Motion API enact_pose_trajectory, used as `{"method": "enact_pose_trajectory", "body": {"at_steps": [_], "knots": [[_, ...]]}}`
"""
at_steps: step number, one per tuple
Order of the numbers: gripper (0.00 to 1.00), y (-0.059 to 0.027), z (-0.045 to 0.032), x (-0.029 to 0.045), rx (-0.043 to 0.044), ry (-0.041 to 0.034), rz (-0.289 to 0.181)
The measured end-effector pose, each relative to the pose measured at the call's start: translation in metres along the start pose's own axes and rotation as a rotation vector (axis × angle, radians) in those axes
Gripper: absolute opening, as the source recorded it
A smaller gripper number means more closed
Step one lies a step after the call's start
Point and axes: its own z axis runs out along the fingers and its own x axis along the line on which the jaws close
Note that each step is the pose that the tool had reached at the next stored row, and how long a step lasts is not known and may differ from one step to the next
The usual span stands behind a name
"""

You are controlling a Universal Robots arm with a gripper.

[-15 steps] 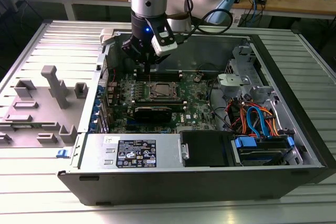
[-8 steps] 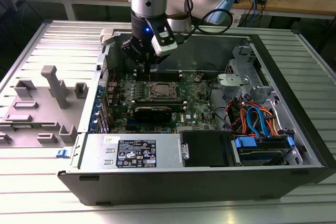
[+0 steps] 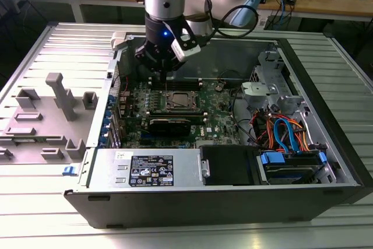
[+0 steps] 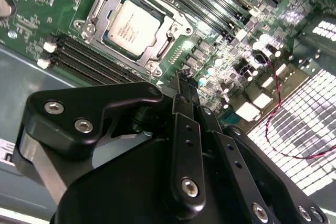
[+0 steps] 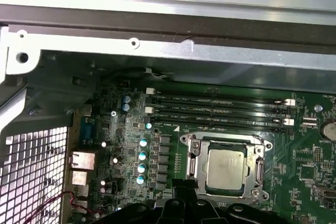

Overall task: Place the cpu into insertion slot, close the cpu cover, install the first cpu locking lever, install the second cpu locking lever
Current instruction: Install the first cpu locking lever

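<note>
Just beside the black pincer [image 4: 184, 74], clenched with its tips together, the thin silvery cpu cover [image 4: 98, 10] frames the square, dull-metal cpu [image 4: 134, 27]. The cpu lies flat in the black-rimmed insertion slot [image 4: 165, 44], its edges parallel to the long memory slots [image 4: 84, 59].

Ribbed metal worktop [image 3: 35, 214] carrying an opened computer case and a grey fixture.

In the exterior view the silvery worktop runs across the whole scene, its long grooves lying from the exterior view's left to its right. The computer case [image 3: 233, 205] lies on its side near the middle, open face up, with its dark wall towards the camera. Just beside it, on the exterior view's left, a flat grey fixture [image 3: 35, 135] with upright posts and blocks rests on the slats. A small blue piece [image 3: 69, 170] sits at the case's near corner, next to the fixture's edge.
</note>
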Motion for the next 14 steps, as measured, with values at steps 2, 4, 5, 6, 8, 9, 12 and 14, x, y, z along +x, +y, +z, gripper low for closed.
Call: {"method": "enact_pose_trajectory", "body": {"at_steps": [2,4,5,6,8,9,12,14], "knots": [[0.11,0.0002,0.0003,0.0013,0.0002,-0.0002,-0.016],[0.11,0.0003,0.0006,0.0030,0.0005,0.0000,-0.025],[0.11,0.0004,0.0006,0.0033,0.0007,0.0001,-0.028],[0.11,0.0008,0.0006,0.0040,0.0010,0.0002,-0.037],[0.11,0.0016,0.0009,0.0046,0.0011,0.0001,-0.048],[0.11,0.0018,0.0010,0.0045,0.0011,0.0001,-0.048],[0.11,0.0031,0.0012,0.0045,0.0012,0.0002,-0.046],[0.11,0.0049,0.0013,0.0043,0.0010,0.0002,-0.040]]}}
